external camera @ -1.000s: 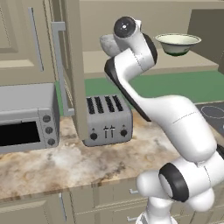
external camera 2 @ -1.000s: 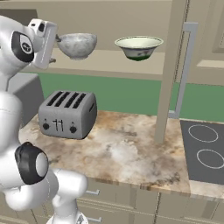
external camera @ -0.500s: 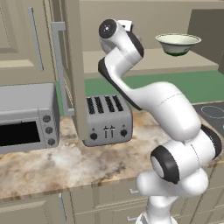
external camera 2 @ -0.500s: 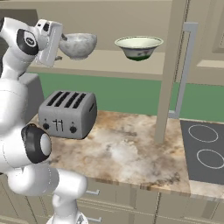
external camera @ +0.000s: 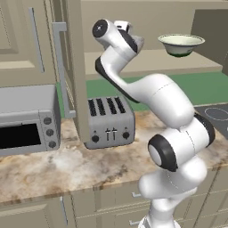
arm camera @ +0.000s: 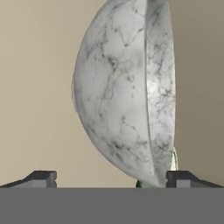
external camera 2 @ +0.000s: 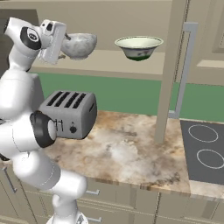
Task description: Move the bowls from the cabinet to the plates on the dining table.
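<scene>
Swinging left since a second ago, the arm's upper links have carried the hand up to the cabinet shelf (external camera 2: 109,61), right in front of the speckled grey bowl (external camera 2: 79,45). From the hand's own camera that bowl (arm camera: 127,87) looms large and turned on edge, and the gripper (arm camera: 111,178) stands with its jaws spread wide, one tip on either side of the bowl's lower part. Whether the fingertips (arm camera: 41,178) actually touch it is hard to judge from here; it looks like they are just short of it.

Further along the same shelf sits the cream-and-green bowl (external camera 2: 138,46), well apart from the grey one and untouched. Both rest inside the open cabinet (external camera: 73,67), whose door edge with its long silver handle (external camera 2: 183,70) hangs down toward the marbled counter (external camera 2: 127,148). Below the shelf, a silver toaster (external camera 2: 70,113) stands on that counter, with a toaster oven (external camera: 26,118) off to its left.
</scene>
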